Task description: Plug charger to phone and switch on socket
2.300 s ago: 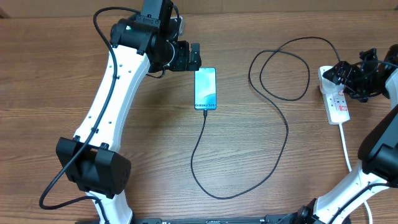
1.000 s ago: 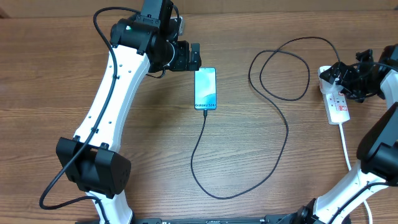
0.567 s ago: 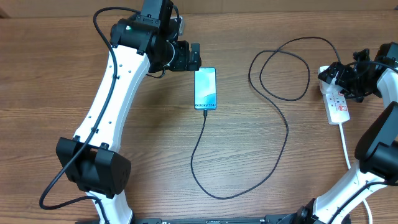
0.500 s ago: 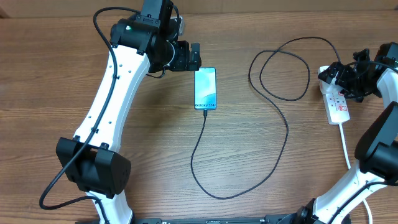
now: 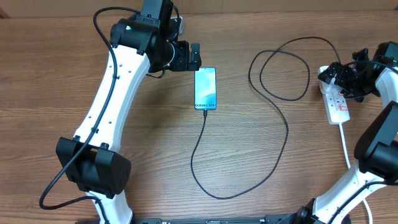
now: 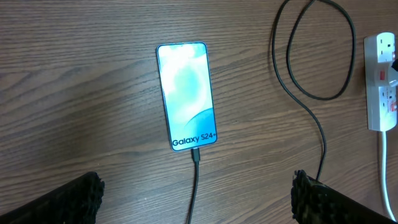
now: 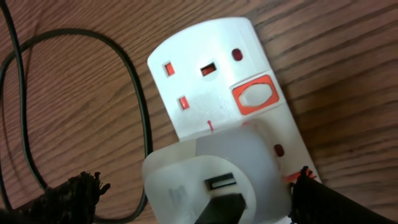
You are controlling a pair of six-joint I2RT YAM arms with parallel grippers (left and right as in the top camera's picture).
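Left pincer (image 5: 194,56): yours hangs released, its fingers spread wide, just past the phone's far end and touching nothing.
Right pincer (image 5: 341,77): yours is released too. In the right wrist view its fingers (image 7: 78,196) stand on either side of the plug block. The one on the right of that view is at the block's edge, and the other is clear of it.
Tabletop (image 5: 280,186): brown wood grain, with all the things below lying flat on it.
Charger (image 5: 287,127): you see a thin black cable. It leaves the phone toward the arm bases, curves round, climbs the middle of the tabletop, makes one loop and runs to the socket's far end under the right pincer.
Socket (image 5: 339,106): a white strip by your right arm, lying lengthwise front to back, with red-orange marks on its top face.
White cord (image 5: 345,149): thick; it leaves the socket's near end and runs down toward the right arm's base.
Phone (image 5: 205,88): it lies screen up and lit blue-teal, between your arms and nearer the left one. The "Galaxy S24+" end points toward the arm bases.
Plug block (image 7: 217,177): white, seated on the socket, with a black piece entering its top face.
Switch (image 7: 254,98): a white rocker in a red-orange frame, beside the empty outlet holes (image 7: 208,69). You cannot tell from these views whether it is on or off.
Tip (image 6: 196,154): the charger's small connector sits in the phone's lettered end.
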